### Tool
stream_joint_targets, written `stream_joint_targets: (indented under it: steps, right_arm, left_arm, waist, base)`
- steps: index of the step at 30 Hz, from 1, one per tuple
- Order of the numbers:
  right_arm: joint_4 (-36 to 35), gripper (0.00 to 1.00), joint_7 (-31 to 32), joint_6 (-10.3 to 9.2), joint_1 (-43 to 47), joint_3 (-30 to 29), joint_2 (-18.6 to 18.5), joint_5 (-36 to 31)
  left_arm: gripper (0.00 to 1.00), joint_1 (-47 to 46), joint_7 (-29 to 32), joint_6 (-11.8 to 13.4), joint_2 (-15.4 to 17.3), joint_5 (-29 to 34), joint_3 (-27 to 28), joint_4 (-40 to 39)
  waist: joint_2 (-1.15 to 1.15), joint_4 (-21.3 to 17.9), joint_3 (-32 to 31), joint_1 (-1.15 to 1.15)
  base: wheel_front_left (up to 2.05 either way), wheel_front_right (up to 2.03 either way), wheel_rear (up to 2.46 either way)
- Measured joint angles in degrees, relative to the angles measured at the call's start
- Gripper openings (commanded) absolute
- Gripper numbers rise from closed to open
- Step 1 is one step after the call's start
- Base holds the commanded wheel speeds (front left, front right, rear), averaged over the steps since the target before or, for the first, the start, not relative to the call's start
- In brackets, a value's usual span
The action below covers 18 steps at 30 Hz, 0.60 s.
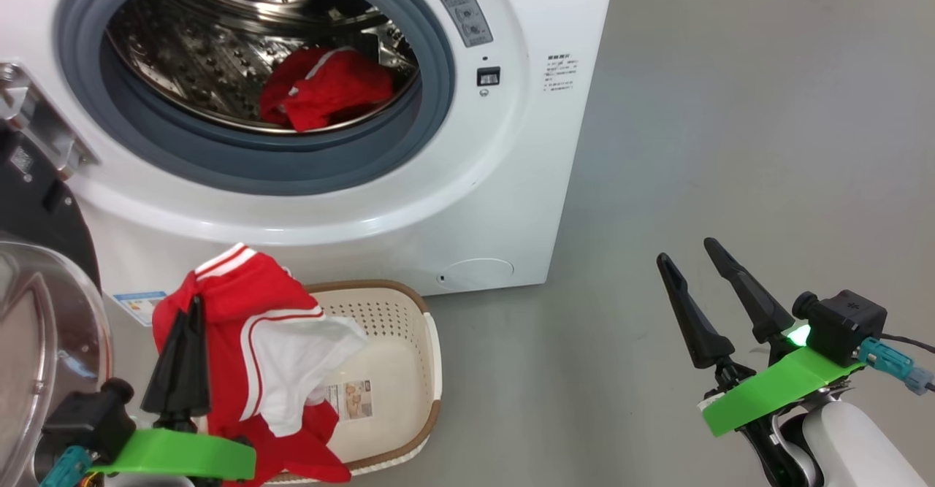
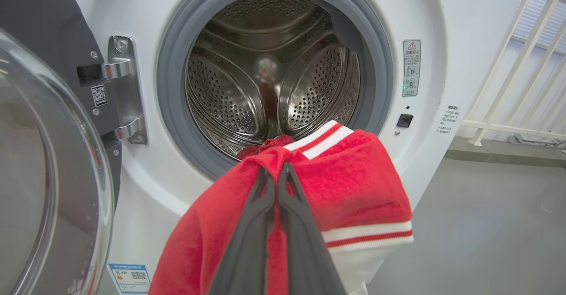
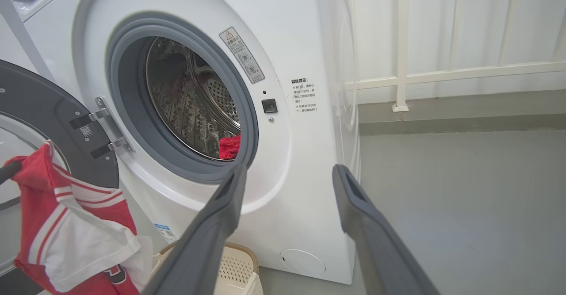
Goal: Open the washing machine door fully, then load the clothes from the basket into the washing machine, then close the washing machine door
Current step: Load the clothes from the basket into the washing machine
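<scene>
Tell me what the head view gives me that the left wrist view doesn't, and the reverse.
Head view: the basket on the floor before the machine, and the right gripper, open and empty. Left wrist view: a white railing past the machine. Both: the left gripper shut on a red garment, a second garment in the drum, the door open.

Laundry area: washing machine, grey floor.

— What is lying underfoot?
— A smooth grey floor is stretching out, catching soft, even light.
— And behind?
— A white railing is standing on a low grey kerb, fronting a pale wall.
</scene>
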Motion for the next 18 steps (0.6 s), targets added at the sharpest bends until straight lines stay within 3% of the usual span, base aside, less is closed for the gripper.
stream_joint_targets:
  steps: [18]
  right_arm:
    - [-0.2, 1.00, 0.0, 0.00, 1.0, -0.1, -0.5, 0.1]
  left_arm:
    - [0.00, 1.1, 0.3, 0.9, 0.1, -0.2, -0.4, -2.9]
  waist:
    - [0.00, 0.5, -0.1, 0.00]
  base:
    - [0.00, 0.00, 0.00]
